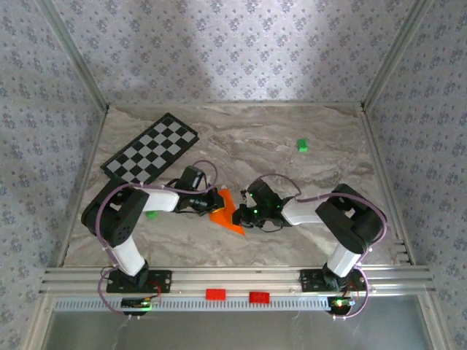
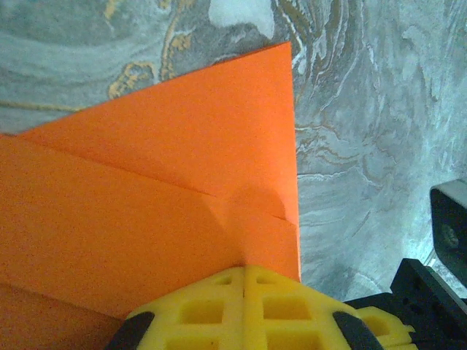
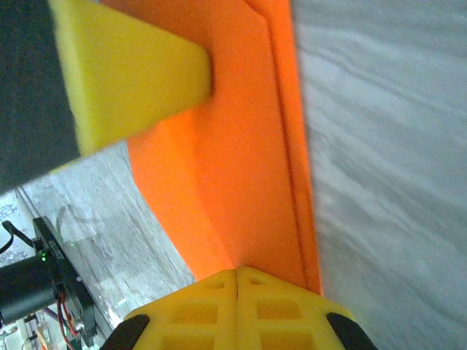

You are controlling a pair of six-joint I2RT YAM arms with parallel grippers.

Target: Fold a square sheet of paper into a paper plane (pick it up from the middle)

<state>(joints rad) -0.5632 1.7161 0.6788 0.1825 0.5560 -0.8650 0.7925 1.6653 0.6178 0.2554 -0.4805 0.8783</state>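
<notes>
Paper (image 1: 228,215) is folded in several layers, tapering like a dart; your left gripper (image 2: 243,271) and right gripper (image 3: 236,271) both pinch it closed. You likely have final creases left.

Even soft light, faint shadows; close-ups blurry (right wrist)

A table (image 1: 255,138) with a grey-beige marbled top carries a flat black-and-white checkered board (image 1: 151,157) at the upper left, a tiny green block (image 1: 302,146) at the upper right and another small green piece (image 1: 151,214) at mid-left. A folded bright orange paper sheet (image 1: 228,213) is at the centre; whether it rests on the top is unclear.
</notes>
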